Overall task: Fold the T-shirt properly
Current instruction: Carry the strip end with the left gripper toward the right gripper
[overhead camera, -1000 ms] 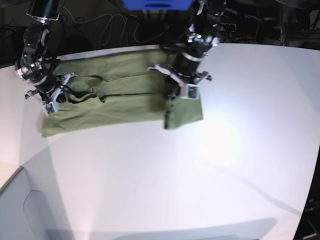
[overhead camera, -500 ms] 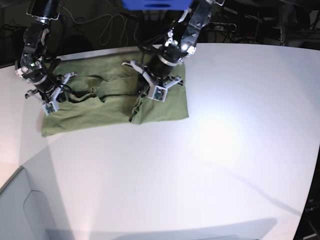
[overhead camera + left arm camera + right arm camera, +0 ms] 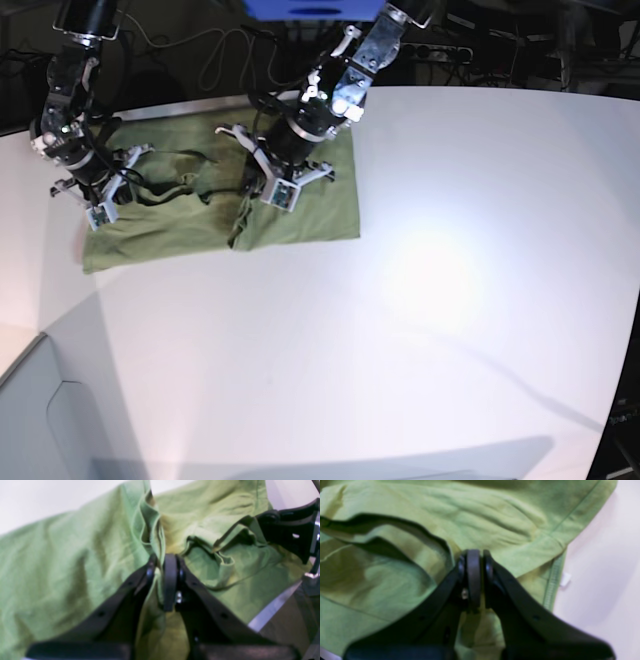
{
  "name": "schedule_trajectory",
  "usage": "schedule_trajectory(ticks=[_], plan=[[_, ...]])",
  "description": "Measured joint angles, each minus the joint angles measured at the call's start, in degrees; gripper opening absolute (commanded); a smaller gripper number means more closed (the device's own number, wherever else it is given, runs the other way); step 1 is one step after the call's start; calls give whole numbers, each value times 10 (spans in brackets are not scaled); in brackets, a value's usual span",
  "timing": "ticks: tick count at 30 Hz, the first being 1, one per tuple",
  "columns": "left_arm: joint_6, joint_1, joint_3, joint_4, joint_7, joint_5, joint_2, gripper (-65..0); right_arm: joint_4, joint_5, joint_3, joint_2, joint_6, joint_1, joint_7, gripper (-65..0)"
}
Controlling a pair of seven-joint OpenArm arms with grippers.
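The olive-green T-shirt (image 3: 190, 215) lies across the far left of the white table (image 3: 420, 320), its right part doubled over toward the middle. My left gripper (image 3: 264, 194) is over that doubled part and shut on a raised fold of the T-shirt (image 3: 75, 562). Close up, the left gripper (image 3: 162, 561) has cloth pinched between its pads. At the shirt's left end, my right gripper (image 3: 100, 212) is shut on the T-shirt (image 3: 495, 517), near a hemmed edge. The right gripper (image 3: 474, 555) shows its tips pressed together, with cloth running down between the fingers.
Black cables (image 3: 225, 50) and a blue object (image 3: 315, 8) lie beyond the table's far edge. The table's far edge runs close to the shirt. In the left wrist view the other arm's black finger (image 3: 287, 530) stands at the far right.
My left gripper has travelled left across the shirt, carrying the right end over the middle, so the cloth is now shorter. The right arm has stayed where it was.
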Motion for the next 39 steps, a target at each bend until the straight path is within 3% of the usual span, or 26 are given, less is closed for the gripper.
schedule_trajectory(ticks=[20,27,31,39], plan=[[0,-13,3,-23,0,-2,13,-650,0,0,0,2,0,0,0,-650],[-3,-14,44,-24,4,-3,11,-650,0,0,0,1,0,0,0,-650],[-2,-14,40,-24,3,-3,12,-556,0,0,0,1,0,0,0,-650],[-2,-24,42,-25,4,-3,12,-555,0,0,0,1,0,0,0,-650]])
